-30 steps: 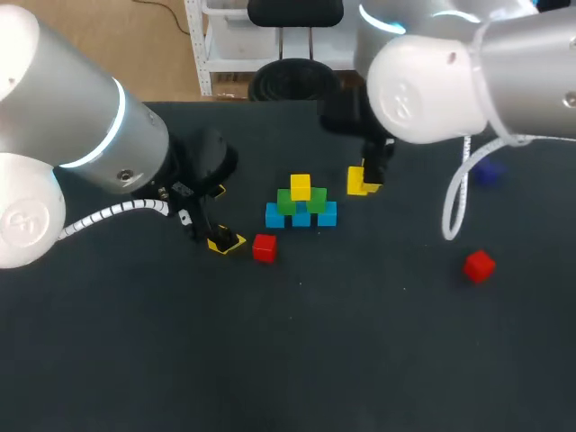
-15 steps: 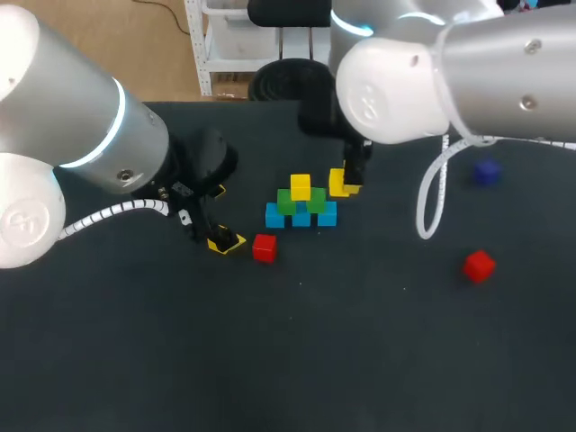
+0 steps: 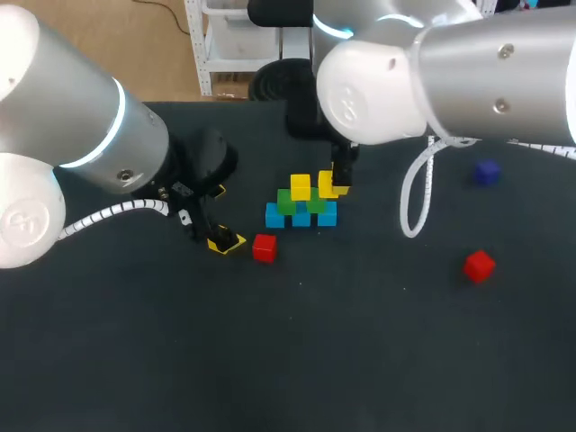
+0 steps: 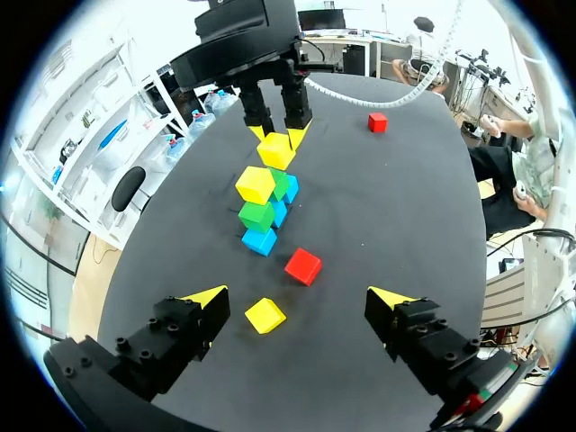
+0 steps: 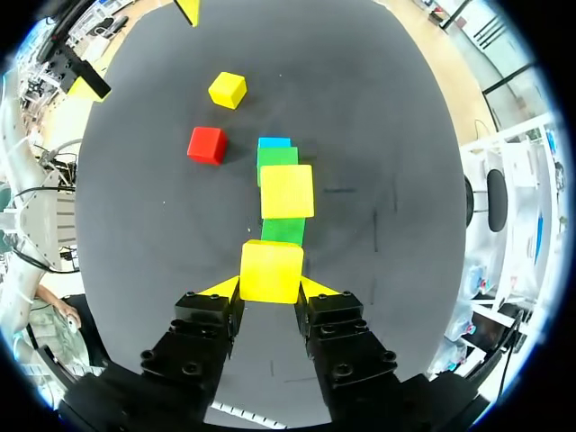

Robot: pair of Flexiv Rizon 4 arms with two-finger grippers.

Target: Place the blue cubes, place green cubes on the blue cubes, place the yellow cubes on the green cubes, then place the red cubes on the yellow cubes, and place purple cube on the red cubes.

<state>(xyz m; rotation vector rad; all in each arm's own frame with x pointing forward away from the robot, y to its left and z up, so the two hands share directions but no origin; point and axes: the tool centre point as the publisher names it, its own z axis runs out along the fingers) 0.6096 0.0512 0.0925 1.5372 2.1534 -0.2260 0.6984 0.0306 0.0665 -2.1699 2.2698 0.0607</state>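
A row of blue cubes (image 3: 275, 216) carries two green cubes (image 3: 286, 202), and a yellow cube (image 3: 300, 186) rests on the greens. My right gripper (image 3: 335, 187) is shut on a second yellow cube (image 3: 326, 183) (image 5: 271, 268), held just above the right green cube (image 5: 283, 231). My left gripper (image 4: 299, 297) hangs open low over the table left of the stack, with a loose yellow cube (image 4: 265, 315) lying below its fingers, untouched. One red cube (image 3: 264, 247) lies beside it, another red cube (image 3: 479, 265) at the right. The purple cube (image 3: 487, 172) is at the far right.
The dark table (image 3: 360, 360) has wide bare room in front of the stack and between the stack and the right red cube. My right arm's white cable (image 3: 416, 202) loops down right of the stack.
My right arm has carried the yellow cube leftward, from right of the stack to over its right side. The left arm and the loose cubes have not moved.
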